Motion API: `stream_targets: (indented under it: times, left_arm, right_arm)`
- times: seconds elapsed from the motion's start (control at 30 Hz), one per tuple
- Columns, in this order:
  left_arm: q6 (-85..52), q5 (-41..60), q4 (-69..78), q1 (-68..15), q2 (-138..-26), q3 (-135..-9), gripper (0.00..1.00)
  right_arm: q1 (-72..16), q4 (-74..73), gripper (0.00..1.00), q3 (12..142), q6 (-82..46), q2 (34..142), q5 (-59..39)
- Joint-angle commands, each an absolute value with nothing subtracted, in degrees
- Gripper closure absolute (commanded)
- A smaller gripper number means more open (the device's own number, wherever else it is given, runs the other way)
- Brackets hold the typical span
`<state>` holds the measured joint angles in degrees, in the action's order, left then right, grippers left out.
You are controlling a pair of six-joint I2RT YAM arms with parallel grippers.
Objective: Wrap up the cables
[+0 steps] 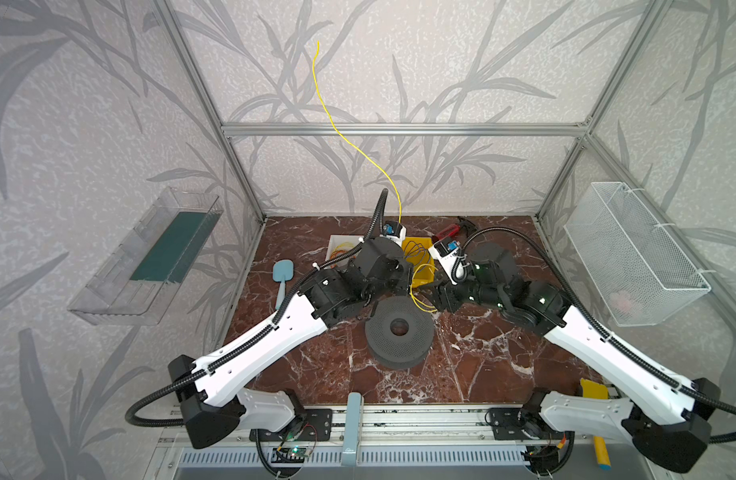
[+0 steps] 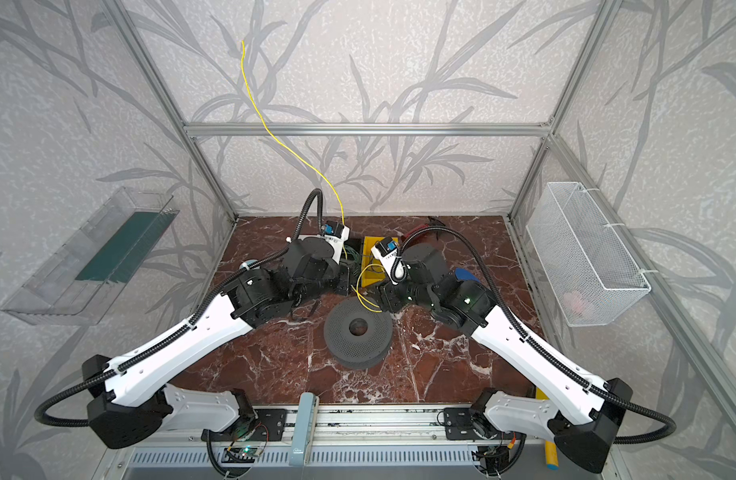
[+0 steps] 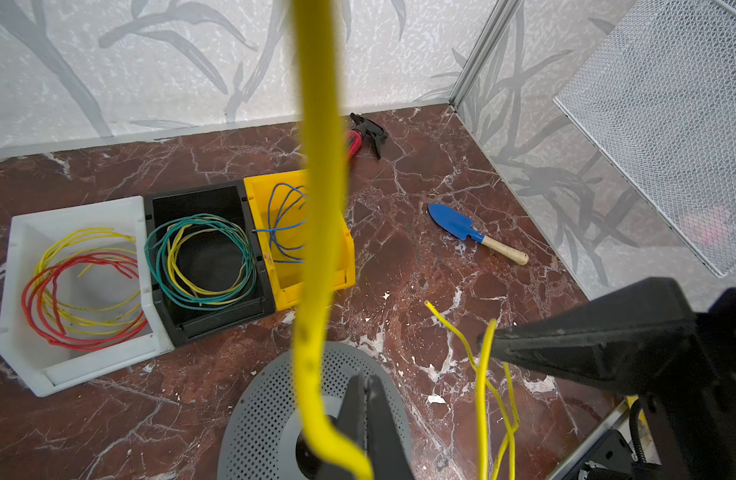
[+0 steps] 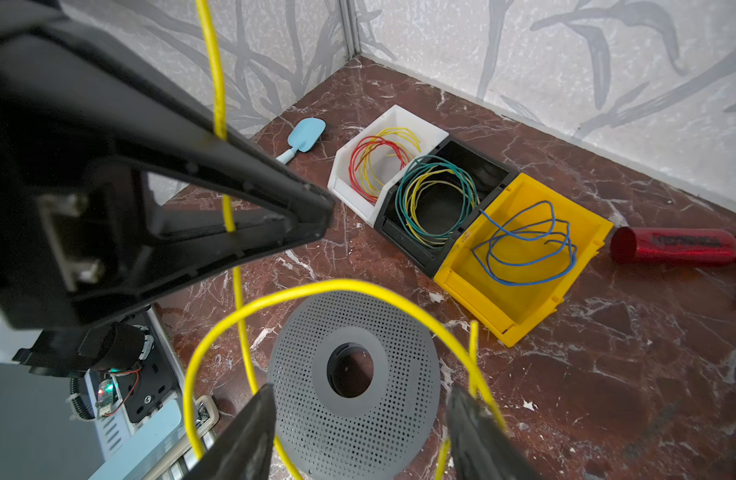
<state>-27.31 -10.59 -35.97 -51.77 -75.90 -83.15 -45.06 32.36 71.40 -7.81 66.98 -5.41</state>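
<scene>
Red marble tabletop [image 1: 482, 353] lay beneath the left gripper [image 3: 365, 386], clamped on the seemingly light, springy yellow cable [image 3: 320, 166] arcing overhead, while the right gripper [image 4: 360, 392] gaped beside its loop, likely best pinched near the clamp.

- We take this for a robotics lab cell: an aluminium frame [image 1: 399, 129] boxes in the bench.
- Leaf-print wallpaper panels [image 1: 441, 62] line it, above a marble-look tabletop [image 1: 482, 353].
- We see a left arm [image 1: 266, 345] and a right arm [image 1: 607, 357] mounted at a front rail [image 1: 420, 415], near a bare circuit board [image 1: 293, 451].
- We count three sorting bins holding coiled wire [image 4: 401, 199]: a white bin [image 4: 420, 120], a black bin [image 4: 487, 166] and a yellow bin [image 4: 482, 291].
</scene>
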Motion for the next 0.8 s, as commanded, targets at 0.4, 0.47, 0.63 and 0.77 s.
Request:
stream_targets:
  times: [0.4, 0.47, 0.63, 0.77]
  left_arm:
    - [-28.39, -11.69, -36.67, -52.12, -75.39, -84.81, 1.00]
    - [-28.21, -12.04, -36.10, -52.20, -75.32, -84.73, 1.00]
    - [-27.62, -13.00, -34.89, -52.38, -75.73, -84.91, 1.00]
    - [-27.16, -12.99, -33.95, -52.56, -76.57, -85.41, 1.00]
  right_arm:
    - [-45.77, 37.70, 0.32, 72.46, -6.15, 70.03, 7.09]
    - [-45.79, 38.65, 0.32, 72.66, -6.53, 70.80, 7.92]
    - [-46.05, 39.33, 0.32, 72.15, -7.77, 72.17, 8.69]
    - [-46.05, 39.50, 0.35, 72.69, -8.30, 73.58, 7.83]
